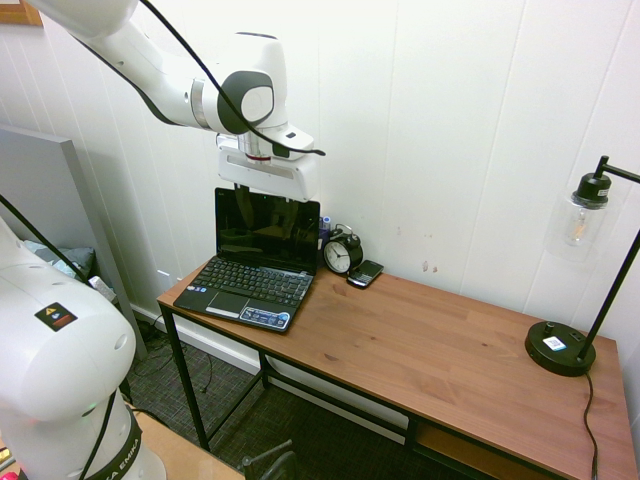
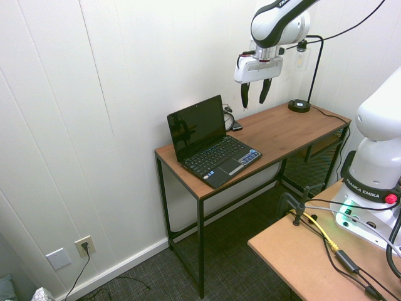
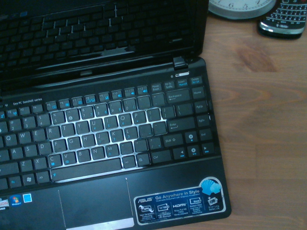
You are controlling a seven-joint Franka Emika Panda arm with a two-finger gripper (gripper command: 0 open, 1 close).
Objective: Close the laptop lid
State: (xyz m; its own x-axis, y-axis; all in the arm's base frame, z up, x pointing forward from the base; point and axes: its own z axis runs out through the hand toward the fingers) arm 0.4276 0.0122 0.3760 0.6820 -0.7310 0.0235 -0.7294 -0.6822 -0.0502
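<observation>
In front of the upright laptop lid (image 2: 195,127), the gripper (image 2: 255,94) hangs wide open, empty.

My wrist camera reads "ASUS" and "Go Anywhere in Style" with an "HDMI" mark on the palm-rest sticker (image 3: 178,207) of the laptop (image 3: 110,143), and "Eee PC Seashell series" above its keys. The second arm's base (image 2: 369,188) says "FRANKA EMIKA"; "EMIKA" shows on the near base (image 1: 125,462).

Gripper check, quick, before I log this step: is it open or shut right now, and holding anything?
Gripper: open and empty, hanging above the desk, clear of the upright laptop lid.
</observation>
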